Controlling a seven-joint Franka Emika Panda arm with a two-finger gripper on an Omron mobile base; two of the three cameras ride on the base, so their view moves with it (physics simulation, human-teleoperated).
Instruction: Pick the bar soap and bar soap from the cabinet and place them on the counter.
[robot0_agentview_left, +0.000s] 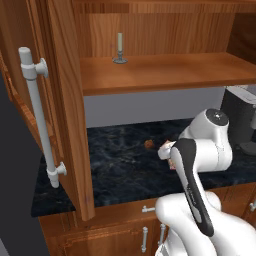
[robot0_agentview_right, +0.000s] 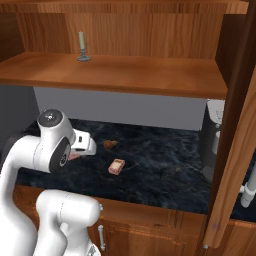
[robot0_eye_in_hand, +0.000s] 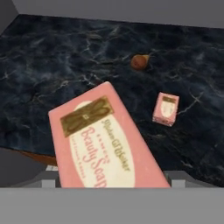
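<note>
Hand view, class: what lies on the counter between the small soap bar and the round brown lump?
Nothing: in the hand view, bare black counter separates the small soap bar from the brown lump. The right base view shows the same gap.

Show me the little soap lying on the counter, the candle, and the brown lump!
little soap (robot0_agentview_right: 116, 166), right base view, middle of its top face.
candle (robot0_agentview_right: 81, 41), right base view, its pale stick.
brown lump (robot0_eye_in_hand: 139, 62), hand view, its round middle.

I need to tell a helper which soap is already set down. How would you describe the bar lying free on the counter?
Find the black marble counter under the open wooden cabinet. Near its middle lies a small pink bar soap, flat and alone. Unlike the round brown lump behind it, it is rectangular; the other soap bar sits up at the gripper.
</note>
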